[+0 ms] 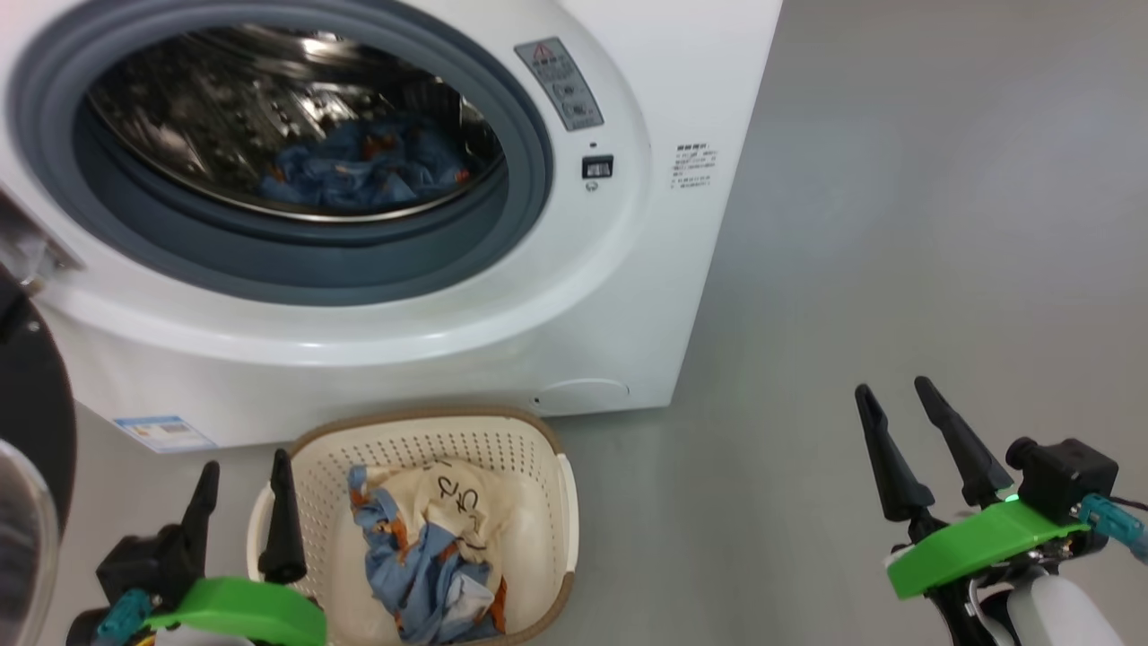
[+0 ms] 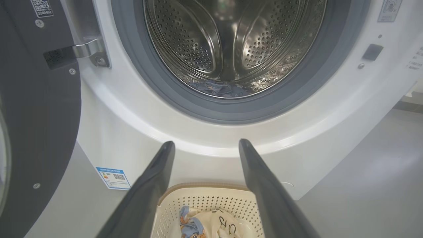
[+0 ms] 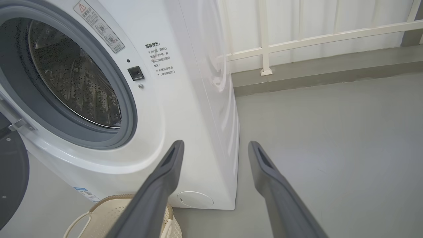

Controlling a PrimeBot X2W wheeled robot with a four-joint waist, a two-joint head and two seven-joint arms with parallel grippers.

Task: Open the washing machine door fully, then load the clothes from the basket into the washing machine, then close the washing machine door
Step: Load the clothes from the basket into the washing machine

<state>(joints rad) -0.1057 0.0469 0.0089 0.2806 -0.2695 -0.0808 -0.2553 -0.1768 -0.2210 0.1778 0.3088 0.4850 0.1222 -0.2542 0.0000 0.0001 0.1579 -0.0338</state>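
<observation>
The white washing machine [image 1: 574,296] stands with its washing machine door [image 1: 31,422] swung wide open at the left. Blue printed clothes [image 1: 363,170] lie in the steel drum [image 2: 231,43]. On the floor in front sits the cream basket [image 1: 430,440], holding more clothes [image 1: 439,538]: blue print fabric and a cream piece with dark writing. My left gripper [image 1: 247,471] hovers open and empty at the basket's left rim. Off to the right, over bare floor, my right gripper [image 1: 897,390] is open and empty too. The left wrist view looks past open fingers [image 2: 155,178] at the basket [image 2: 205,201].
A blue label sticker [image 1: 161,432] is on the machine's lower front. Grey floor [image 1: 897,224] spreads out to the right of the machine. In the right wrist view a white railing [image 3: 297,39] and a low kerb run along the far wall.
</observation>
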